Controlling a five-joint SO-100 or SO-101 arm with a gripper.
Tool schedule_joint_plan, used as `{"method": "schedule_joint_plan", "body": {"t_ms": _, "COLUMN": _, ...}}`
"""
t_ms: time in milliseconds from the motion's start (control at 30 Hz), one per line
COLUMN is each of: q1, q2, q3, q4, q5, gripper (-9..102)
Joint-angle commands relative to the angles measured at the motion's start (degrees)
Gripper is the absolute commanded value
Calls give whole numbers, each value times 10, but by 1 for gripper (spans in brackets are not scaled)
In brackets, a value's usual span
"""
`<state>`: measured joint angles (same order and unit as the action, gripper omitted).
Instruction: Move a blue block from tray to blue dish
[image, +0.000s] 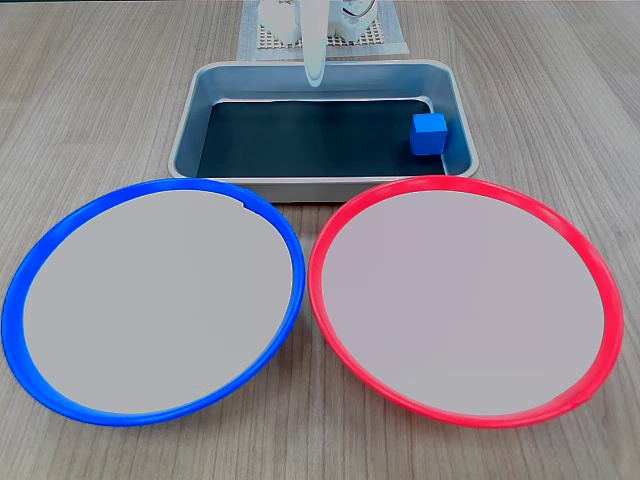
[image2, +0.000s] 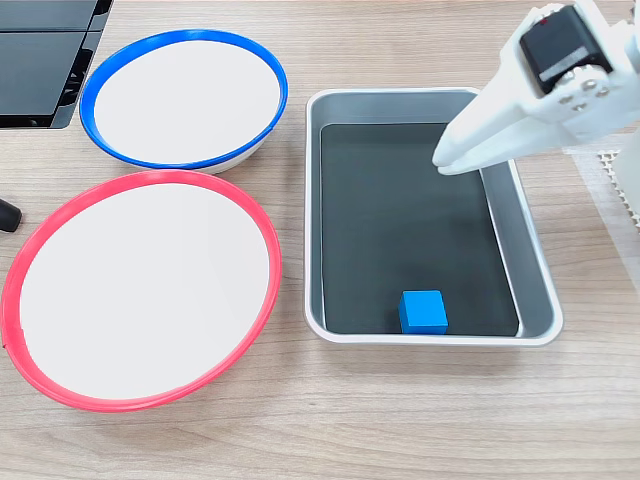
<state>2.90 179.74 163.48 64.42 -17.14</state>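
Above the tray (image2: 532, 262), white gripper (image2: 442, 166) angled downward, jaws pressed together, empty, apart from the blue block (image2: 423, 312).

A lab-style test bench is suggested by the wood-grain table (image: 90, 110), white robot arm (image2: 540, 90) and a dark monitor edge (image2: 45, 60).

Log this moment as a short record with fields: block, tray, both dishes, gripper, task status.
block: small bright blue cube, on the tray floor against the middle of one short end wall
tray: rectangular silver-grey metal tray with dark floor, holding nothing but the cube
blue dish: large round blue-rimmed plate, nothing on it
red dish: same-sized red-rimmed plate, nothing on it
gripper: white gripper over the tray's near end, apart from the cube, jaws look closed with nothing held
task status: cube not yet picked up
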Motion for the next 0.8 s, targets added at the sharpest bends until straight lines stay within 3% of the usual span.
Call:
{"method": "schedule_joint_plan", "body": {"t_ms": 0, "q1": 12, "q2": -116, "q3": -130, "q4": 36, "q5": -228, "gripper": 0}}
{"method": "schedule_joint_plan", "body": {"t_ms": 100, "q1": 14, "q2": -239, "q3": -242, "q4": 73, "q5": -185, "gripper": 0}}
{"method": "schedule_joint_plan", "body": {"t_ms": 233, "q1": -46, "q2": -460, "q3": -432, "q4": 162, "q5": -54, "gripper": 0}}
{"method": "schedule_joint_plan", "body": {"t_ms": 333, "q1": -87, "q2": -566, "q3": -501, "q4": 168, "q5": 58, "gripper": 0}}
{"method": "schedule_joint_plan", "body": {"t_ms": 567, "q1": -162, "q2": -725, "q3": -547, "q4": 161, "q5": 269, "gripper": 15}}
{"method": "schedule_joint_plan", "body": {"t_ms": 767, "q1": -203, "q2": -767, "q3": -507, "q4": 122, "q5": 367, "gripper": 26}}
